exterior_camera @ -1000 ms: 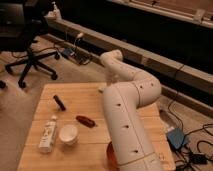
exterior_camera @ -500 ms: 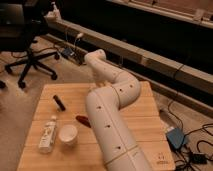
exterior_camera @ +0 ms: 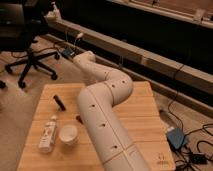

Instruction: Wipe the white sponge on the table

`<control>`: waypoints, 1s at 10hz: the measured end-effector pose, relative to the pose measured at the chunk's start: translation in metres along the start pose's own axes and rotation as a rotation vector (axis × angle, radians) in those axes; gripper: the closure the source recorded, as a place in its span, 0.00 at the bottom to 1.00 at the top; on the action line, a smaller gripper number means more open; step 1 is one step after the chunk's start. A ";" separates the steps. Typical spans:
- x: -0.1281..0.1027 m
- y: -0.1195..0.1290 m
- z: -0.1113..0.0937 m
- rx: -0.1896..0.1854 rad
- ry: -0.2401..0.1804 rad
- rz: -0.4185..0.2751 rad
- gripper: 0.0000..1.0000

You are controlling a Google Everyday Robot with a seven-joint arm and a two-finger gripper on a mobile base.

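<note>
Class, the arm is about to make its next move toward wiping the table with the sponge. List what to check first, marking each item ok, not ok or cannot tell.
1. Sponge found: cannot tell. None shows; the arm may hide it.
2. Gripper located: cannot tell. It is hidden beyond the arm's far end, near the back edge of the table.
3. Sponge in gripper: cannot tell. The gripper is shut, but what it holds is unseen.
4. Bottle and cup clear of the arm: ok, though the cup sits close.
5. Black object clear of the arm: ok.

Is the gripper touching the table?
Cannot tell. Camera view: the gripper is hidden behind the arm's end near the table's far edge; no gap shows.
</note>
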 end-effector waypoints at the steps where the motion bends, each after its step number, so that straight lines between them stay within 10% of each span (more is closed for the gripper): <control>1: 0.016 0.008 -0.001 -0.009 0.006 -0.017 1.00; 6: 0.106 0.021 0.006 -0.004 0.050 -0.074 1.00; 10: 0.190 -0.007 0.023 -0.002 0.131 0.015 1.00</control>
